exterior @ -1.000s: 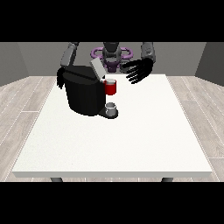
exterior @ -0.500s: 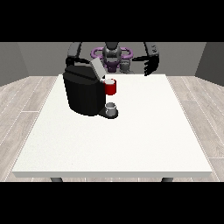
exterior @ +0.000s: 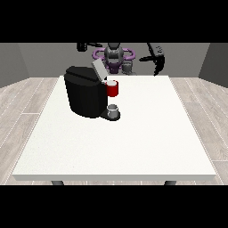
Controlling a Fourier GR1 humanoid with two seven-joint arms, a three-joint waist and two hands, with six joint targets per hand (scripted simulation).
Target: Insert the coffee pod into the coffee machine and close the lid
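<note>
Fingers of the hand at the view's right (exterior: 156,61) hang spread, holding nothing; to their left stands the coffee machine (exterior: 85,92), lid (exterior: 99,70) raised. The other hand (exterior: 83,46) is indistinct.

You have the coffee machine (exterior: 87,95) on the surface (exterior: 133,142), toward its far left part; a cup (exterior: 113,110) sits at the machine's right base.

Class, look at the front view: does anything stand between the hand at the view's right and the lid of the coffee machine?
Nothing visible does. The hand at the view's right is raised near the table's far edge, and the open, tilted lid lies to its left, with only bare air and table between them. The red pod holder sits below the lid, off that line.
</note>
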